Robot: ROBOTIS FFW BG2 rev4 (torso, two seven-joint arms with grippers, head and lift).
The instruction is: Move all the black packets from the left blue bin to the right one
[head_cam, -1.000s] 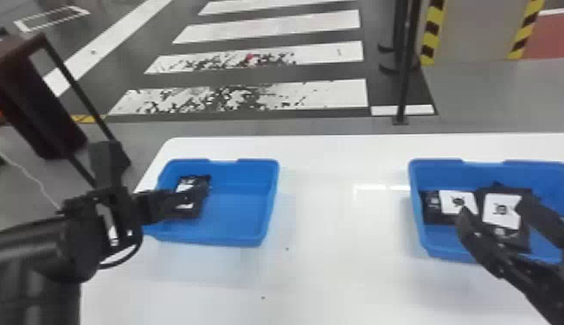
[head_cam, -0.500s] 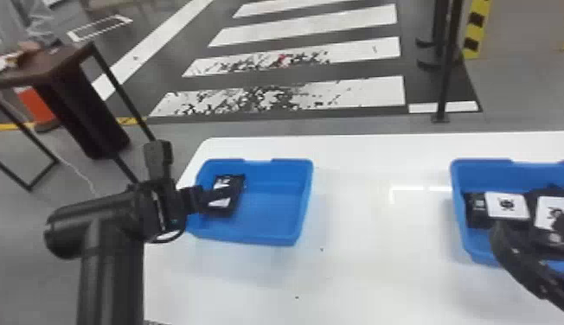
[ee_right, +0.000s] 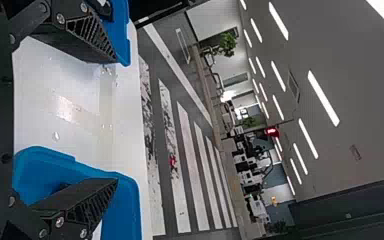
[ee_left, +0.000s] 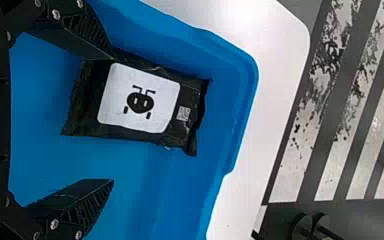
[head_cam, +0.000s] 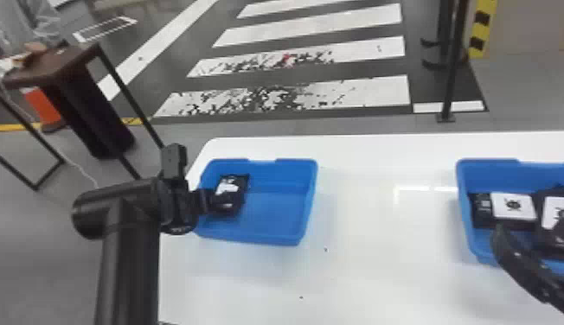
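My left gripper (head_cam: 214, 202) reaches over the left side of the left blue bin (head_cam: 272, 240), at a black packet (head_cam: 240, 186) with a white label. In the left wrist view, the left gripper (ee_left: 112, 117) is open; the packet (ee_left: 140, 102) lies flat on the bin floor (ee_left: 145, 195), close to one finger and well apart from the other. Over the front of the right blue bin (head_cam: 465, 207) is my right gripper (head_cam: 531, 231), open in the right wrist view (ee_right: 115, 120) too. Black packets (head_cam: 514, 206) with white labels lie inside that bin, partly hidden by the right fingers.
Both bins stand on a white table (head_cam: 380, 259), with a wide stretch of tabletop between them. Beyond its left corner is a brown side table (head_cam: 56, 65) on the floor, with a person's hand on it. A black post (head_cam: 452, 78) rises behind the table.
The head view has turned left, so the bins and arms appear farther right. Against the bins, the right gripper holds nearly the same place, the left gripper has moved lower, and the packet in the left bin has not visibly moved.
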